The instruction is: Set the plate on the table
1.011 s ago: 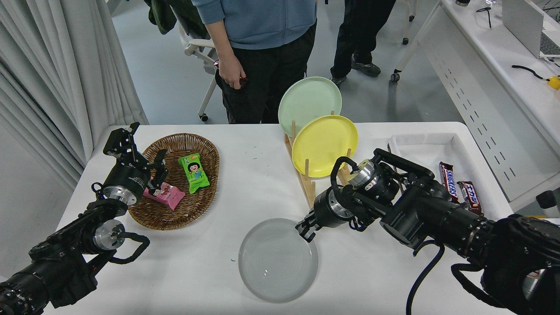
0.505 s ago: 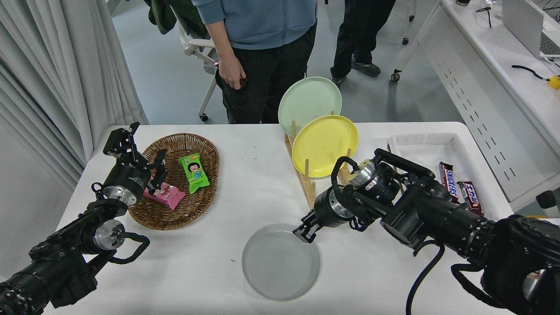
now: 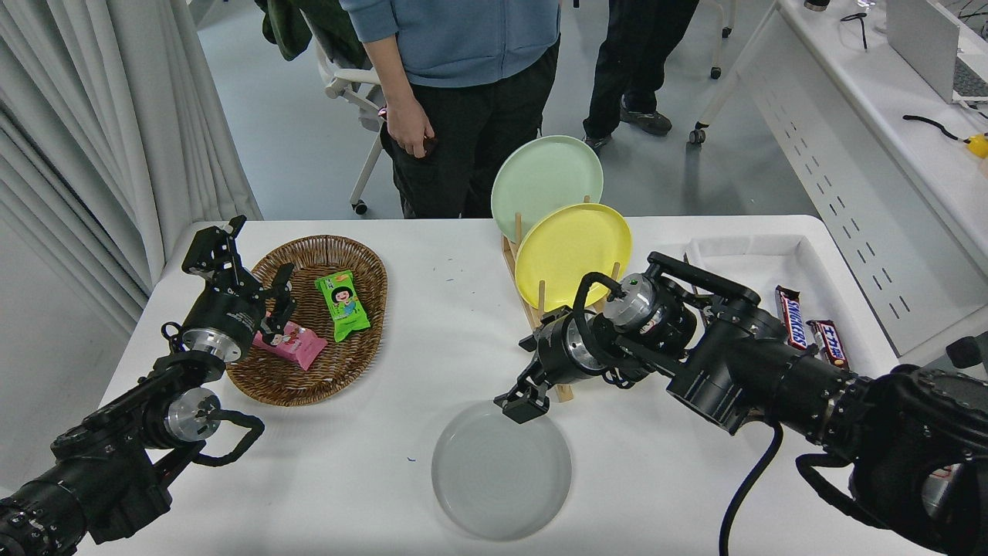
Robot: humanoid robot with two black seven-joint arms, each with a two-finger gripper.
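The plate [image 3: 502, 471] lies flat on the table [image 3: 448, 332], near its front edge. The right gripper [image 3: 521, 403] hangs just past the plate's far rim, jaws parted and holding nothing, clear of it. The left gripper [image 3: 231, 262], open, is parked over the basket [image 3: 363, 347], well apart.

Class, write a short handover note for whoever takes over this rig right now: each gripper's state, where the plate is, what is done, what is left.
Right gripper: open, holding nothing, just above the far rim of the grey plate.
Left gripper: parked at the lower left, over the wicker basket; open.
Grey plate: lying flat on the white table, near its front edge.
Done: plate placed and released.
Left: probably only pulling the right arm clear.
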